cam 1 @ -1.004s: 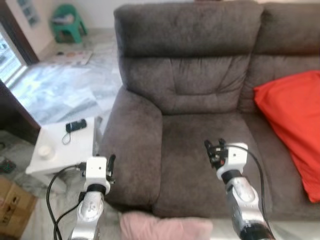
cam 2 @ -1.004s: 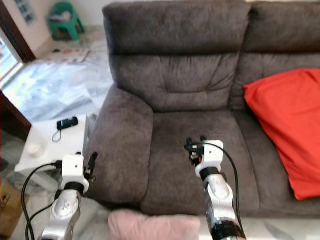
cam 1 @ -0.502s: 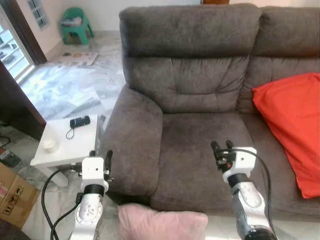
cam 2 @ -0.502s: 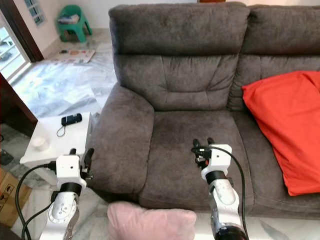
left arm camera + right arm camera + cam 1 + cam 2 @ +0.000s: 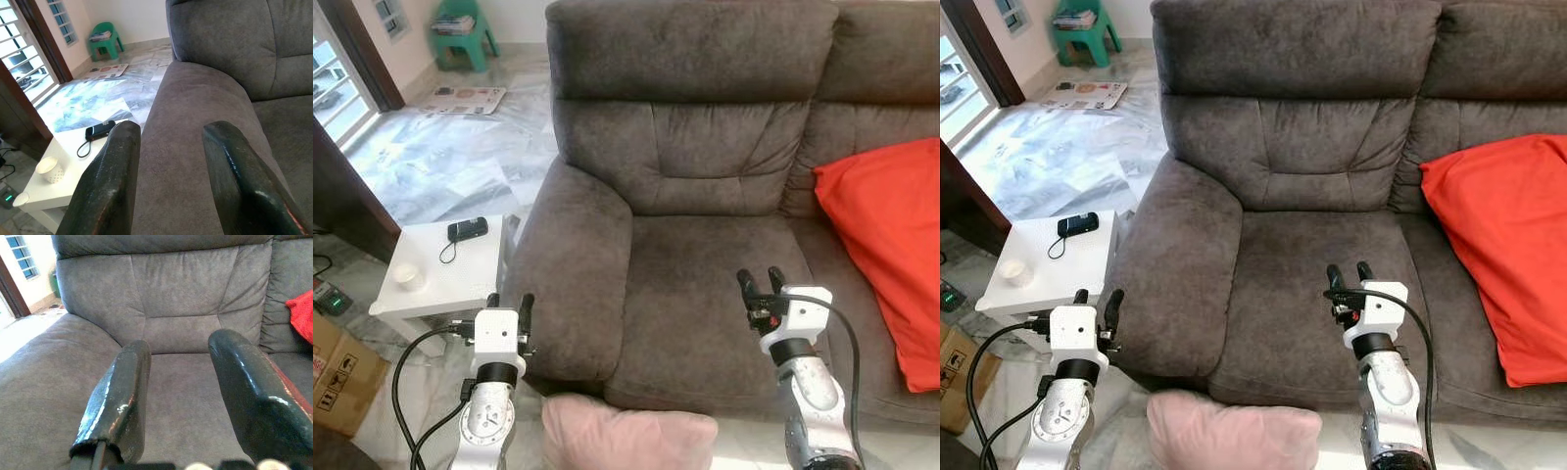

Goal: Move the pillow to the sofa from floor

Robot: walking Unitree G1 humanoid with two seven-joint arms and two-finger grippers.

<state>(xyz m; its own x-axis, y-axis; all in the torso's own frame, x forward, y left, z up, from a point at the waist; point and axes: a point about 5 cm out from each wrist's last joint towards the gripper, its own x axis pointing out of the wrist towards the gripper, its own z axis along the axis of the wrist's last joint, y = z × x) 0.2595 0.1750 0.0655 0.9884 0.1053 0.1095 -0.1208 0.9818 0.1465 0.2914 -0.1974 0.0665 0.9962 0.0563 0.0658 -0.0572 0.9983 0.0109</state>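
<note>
The right hand (image 5: 762, 281) has moved a little to the right over the sofa (image 5: 705, 176) seat since a second ago. Both hands are wide open and hold nothing, the left hand (image 5: 508, 302) by the sofa's arm, probably ready to reach down. The pink pillow (image 5: 626, 433) lies on the floor just in front of the sofa, between the two arms.

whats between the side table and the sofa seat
The sofa's armrest lies between the side table and the seat, shown in both eye views.

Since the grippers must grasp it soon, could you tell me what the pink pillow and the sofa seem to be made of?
Pink pillow: seemingly soft matte fabric, slightly fuzzy, with a rounded, yielding edge. Sofa: probably grey suede-like microfibre, judging by its brushed, mottled nap and stitched cushions.
</note>
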